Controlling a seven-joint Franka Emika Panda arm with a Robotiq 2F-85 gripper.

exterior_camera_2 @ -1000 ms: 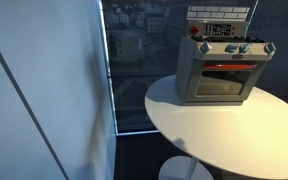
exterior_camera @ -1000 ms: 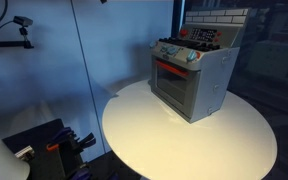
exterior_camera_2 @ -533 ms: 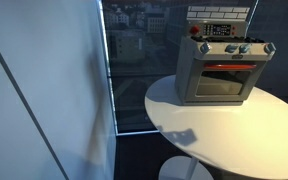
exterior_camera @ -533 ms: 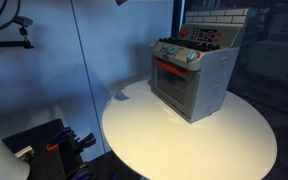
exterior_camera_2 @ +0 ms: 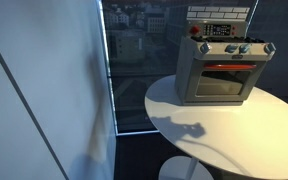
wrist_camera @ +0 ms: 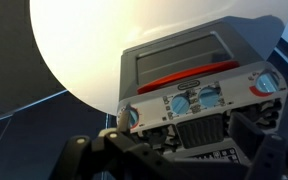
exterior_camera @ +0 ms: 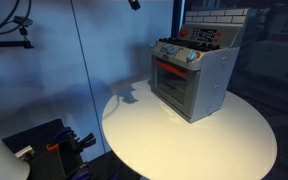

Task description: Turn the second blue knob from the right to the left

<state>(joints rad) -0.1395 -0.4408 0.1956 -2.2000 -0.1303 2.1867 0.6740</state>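
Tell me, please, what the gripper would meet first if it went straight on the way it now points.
Probably the top of the toy oven, just behind its row of blue knobs: the wrist view shows the open gripper framing that spot. Depth is unclear.

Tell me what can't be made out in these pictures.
Blue knobs: too small in both exterior views to read their positions.
Claw: cut off by the top edge in an exterior view.
Oven back panel: partly hidden by the claw, wrist view.

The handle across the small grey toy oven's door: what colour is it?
Red; the handle shows best in the wrist view.
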